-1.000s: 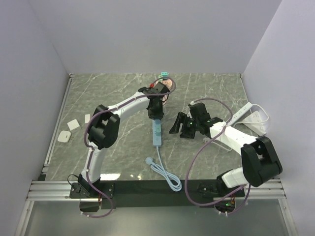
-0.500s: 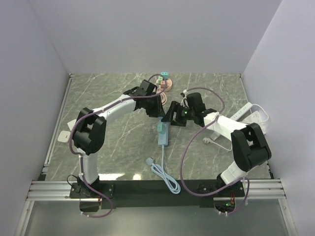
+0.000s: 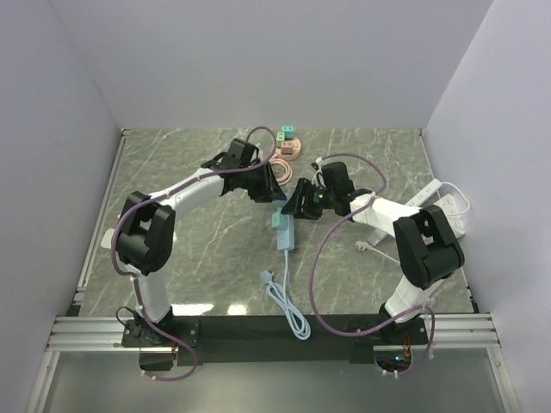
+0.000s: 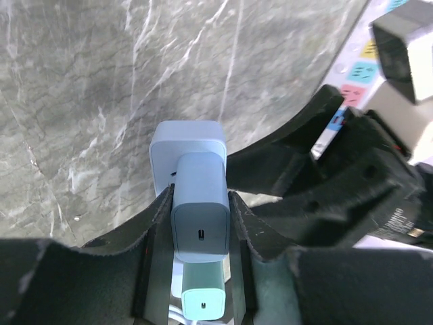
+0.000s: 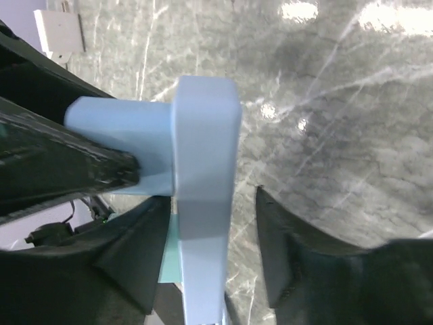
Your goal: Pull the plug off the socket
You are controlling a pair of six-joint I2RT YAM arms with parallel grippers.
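The left gripper (image 4: 200, 206) is clenched on the plug (image 4: 200, 233), a pale blue block pinched between both fingers. The plug's long axis runs straight out along the jaws, its far end seated in the power strip (image 5: 203, 135). The right gripper (image 5: 211, 203) straddles that strip lengthwise and is not clamped: one finger touches it, the other stands off. The plug juts sideways from the strip, past the touching finger.

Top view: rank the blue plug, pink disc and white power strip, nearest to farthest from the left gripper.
1. Blue plug, clamped in the left gripper.
2. Pink disc, just behind, toward the back wall.
3. White power strip, far right.
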